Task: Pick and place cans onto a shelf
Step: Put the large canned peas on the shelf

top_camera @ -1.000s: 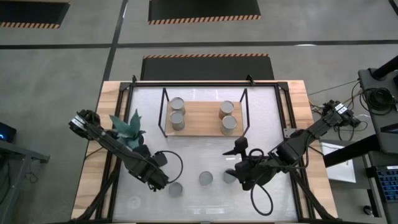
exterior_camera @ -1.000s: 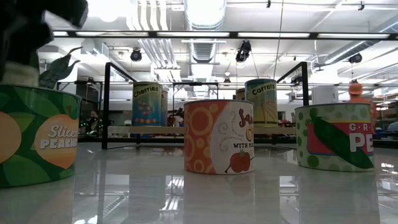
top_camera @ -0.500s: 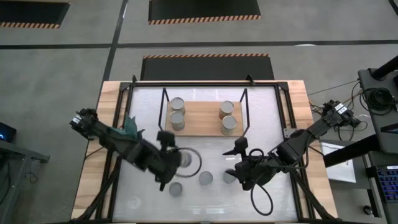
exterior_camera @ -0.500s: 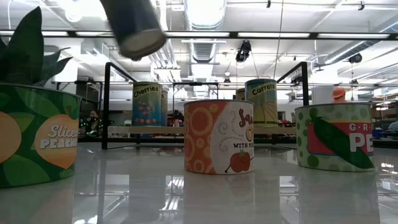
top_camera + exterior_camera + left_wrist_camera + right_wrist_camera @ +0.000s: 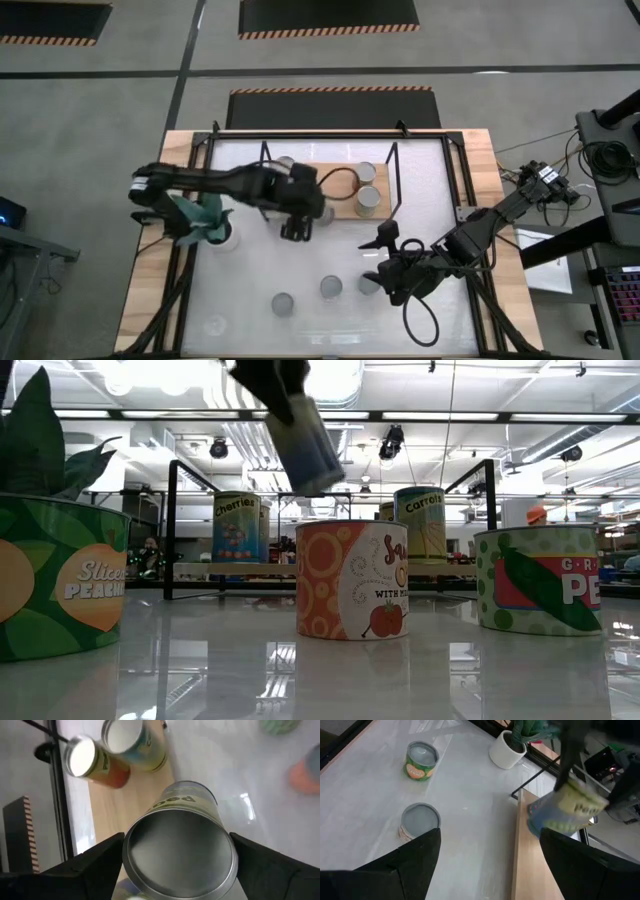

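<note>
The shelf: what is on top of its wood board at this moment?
On the shelf, two cans stand at its right end. At its left end one can top shows; the left gripper, carrying a can, covers the rest there.

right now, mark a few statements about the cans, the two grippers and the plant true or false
1. The left gripper holds a tilted metal can in the air. True.
2. The right gripper grips a can as well. False: it is open and empty.
3. Three label-wrapped cans stand on the white table. True.
4. The white pot with the teal plant sits on the light-wood shelf. False: it stands on the table beside the shelf.
</note>
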You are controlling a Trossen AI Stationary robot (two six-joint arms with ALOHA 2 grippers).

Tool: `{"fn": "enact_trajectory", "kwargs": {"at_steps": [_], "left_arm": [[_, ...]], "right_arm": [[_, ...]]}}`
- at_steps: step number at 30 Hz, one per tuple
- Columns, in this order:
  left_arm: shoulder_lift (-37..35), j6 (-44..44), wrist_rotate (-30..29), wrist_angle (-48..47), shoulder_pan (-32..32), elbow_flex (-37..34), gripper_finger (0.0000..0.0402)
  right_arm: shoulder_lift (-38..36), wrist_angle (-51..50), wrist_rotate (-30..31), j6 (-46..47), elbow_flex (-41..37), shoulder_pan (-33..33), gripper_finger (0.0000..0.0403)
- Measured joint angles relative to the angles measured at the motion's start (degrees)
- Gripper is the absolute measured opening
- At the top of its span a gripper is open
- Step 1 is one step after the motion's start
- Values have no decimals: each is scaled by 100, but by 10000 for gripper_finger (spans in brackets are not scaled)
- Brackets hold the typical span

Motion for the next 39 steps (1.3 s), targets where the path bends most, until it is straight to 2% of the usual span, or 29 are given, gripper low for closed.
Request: {"fn": "enact_trajectory", "kwargs": {"at_steps": [5,14,27,34,39], "left_arm": [[424,326,33,5,344,0,313],[907,659,37,51,554,16,314],[948,684,35,408,770,12,342],[948,811,35,588,820,-13,342],[921,769,35,386,755,141,343]], "right_arm": [[-2,-29,0,38,0,0,325],[-4,-90,0,151,0,2,325],[-4,-88,1,178,0,0,325],[-4,-88,1,176,0,2,325],[-4,-97,1,179,0,2,325]]}}
